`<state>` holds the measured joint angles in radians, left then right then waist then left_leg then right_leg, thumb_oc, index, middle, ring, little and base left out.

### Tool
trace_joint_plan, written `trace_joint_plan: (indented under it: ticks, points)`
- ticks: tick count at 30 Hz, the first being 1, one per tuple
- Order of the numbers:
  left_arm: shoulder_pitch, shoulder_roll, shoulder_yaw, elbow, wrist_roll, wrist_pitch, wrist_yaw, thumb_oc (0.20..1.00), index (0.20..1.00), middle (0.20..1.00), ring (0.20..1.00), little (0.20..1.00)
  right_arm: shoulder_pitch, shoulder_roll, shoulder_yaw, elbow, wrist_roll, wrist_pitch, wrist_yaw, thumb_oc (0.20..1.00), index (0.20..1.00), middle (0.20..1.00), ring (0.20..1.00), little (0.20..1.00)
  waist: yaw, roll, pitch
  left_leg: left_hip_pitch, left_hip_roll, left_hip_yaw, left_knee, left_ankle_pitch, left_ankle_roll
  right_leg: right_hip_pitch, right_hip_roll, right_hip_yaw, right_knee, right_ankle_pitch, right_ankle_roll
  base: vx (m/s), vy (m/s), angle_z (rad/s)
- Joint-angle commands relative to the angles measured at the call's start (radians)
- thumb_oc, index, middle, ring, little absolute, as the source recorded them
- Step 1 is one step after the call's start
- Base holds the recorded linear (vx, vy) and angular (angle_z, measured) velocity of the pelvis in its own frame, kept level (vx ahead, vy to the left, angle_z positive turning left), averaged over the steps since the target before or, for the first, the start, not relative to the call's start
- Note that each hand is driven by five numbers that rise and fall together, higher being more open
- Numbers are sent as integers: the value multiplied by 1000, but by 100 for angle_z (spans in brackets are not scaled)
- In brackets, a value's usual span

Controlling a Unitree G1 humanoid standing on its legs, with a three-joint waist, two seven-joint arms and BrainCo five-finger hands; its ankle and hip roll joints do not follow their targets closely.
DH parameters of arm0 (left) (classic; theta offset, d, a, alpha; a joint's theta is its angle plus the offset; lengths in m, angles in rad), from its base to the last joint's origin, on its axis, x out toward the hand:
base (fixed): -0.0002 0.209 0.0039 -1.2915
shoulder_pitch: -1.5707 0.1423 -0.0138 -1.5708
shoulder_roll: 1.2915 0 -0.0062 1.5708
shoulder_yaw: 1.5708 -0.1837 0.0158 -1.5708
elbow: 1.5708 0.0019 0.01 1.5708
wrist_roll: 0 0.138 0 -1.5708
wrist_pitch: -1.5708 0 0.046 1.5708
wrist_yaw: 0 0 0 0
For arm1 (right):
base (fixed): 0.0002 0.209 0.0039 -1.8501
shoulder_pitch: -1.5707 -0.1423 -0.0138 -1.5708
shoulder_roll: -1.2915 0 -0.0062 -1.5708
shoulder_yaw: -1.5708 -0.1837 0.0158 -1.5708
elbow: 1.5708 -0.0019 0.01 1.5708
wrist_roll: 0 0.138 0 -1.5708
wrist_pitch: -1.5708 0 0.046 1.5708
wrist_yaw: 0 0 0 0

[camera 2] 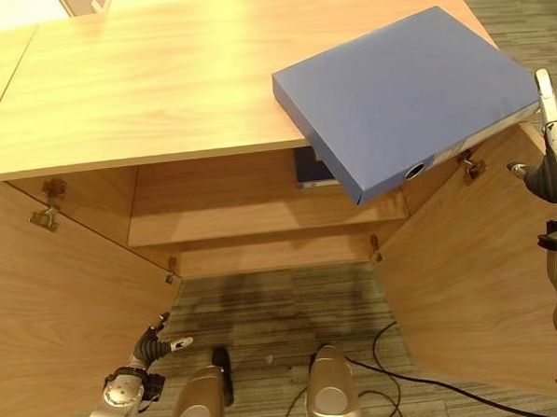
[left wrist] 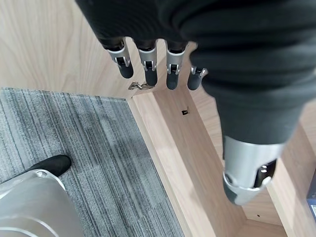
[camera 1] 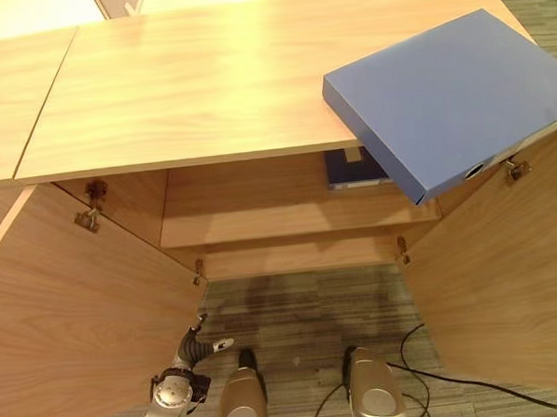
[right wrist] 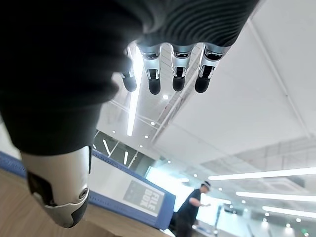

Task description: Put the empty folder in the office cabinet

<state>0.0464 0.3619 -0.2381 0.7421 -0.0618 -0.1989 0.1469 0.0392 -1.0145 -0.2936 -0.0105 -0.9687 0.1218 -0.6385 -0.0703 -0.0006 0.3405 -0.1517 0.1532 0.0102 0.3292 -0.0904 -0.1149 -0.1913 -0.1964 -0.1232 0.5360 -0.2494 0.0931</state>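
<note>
Cabinet (camera 1: 254,88): a wide, light wood office cabinet below me, its top serving as the surface; I place everything else against it.
Doors: both stand swung open toward me, the left door (camera 1: 79,331) and the right door (camera 1: 497,281) flanking the opening, with metal hinges showing at their inner edges.
Floor (camera 1: 294,320): grey striped carpet in front of the cabinet, between the two open doors.
Folder (camera 1: 450,97): a large blue box-type folder lying flat on the cabinet's top at its right front corner, turned at an angle, with its near corner and spine jutting out past the front edge, over the opening. Neither of my hands touches it.
Shelf (camera 1: 288,208): a single wooden shelf inside the cabinet, bare along most of its length.
Dark book (camera 1: 351,167): a dark blue item already lying on the shelf at the right, straight beneath the overhanging folder and partly hidden by it.
My right hand (camera 2: 554,147): raised just off the cabinet's right side, beside the folder's far right corner and apart from it, fingers straight and relaxed, holding nothing.
My left hand (camera 1: 200,345): low, in front of the cabinet by the left door's inner edge, fingers loose and extended, empty.
Person (right wrist: 190,210): a small dark-clothed figure standing far off in the right wrist view.
</note>
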Motion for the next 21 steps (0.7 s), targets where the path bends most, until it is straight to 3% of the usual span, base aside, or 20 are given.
trace_joint_plan:
  ticks: [1, 9, 21]
  points:
    - [15, 20, 11, -30, -14, -24, 17, 1000, 1000, 1000, 1000, 1000, -30, 8, -43, -63, 35, 23, -32, 1000, 1000, 1000, 1000, 1000, 20, -15, -38, 26, 32, -15, 83, -132, 10, 39, 56, 18, -22, -35, -8, 0, 0, 0]
    - [14, 18, 15, -28, -23, -21, 17, 1000, 1000, 1000, 1000, 1000, -55, 26, -22, -77, 47, 11, -29, 1000, 1000, 1000, 1000, 1000, 25, -13, -28, 14, 31, -19, 102, -138, 13, 25, 57, 20, 0, -43, -14, 0, 0, 0]
    - [14, 29, 4, -49, -43, -21, 19, 1000, 1000, 1000, 1000, 1000, -154, 72, 148, -33, 121, -57, 7, 1000, 1000, 1000, 1000, 1000, 46, -9, -19, 19, 26, -27, 99, -133, 14, 36, 52, 13, 7, -48, -19, 0, -1, 1]
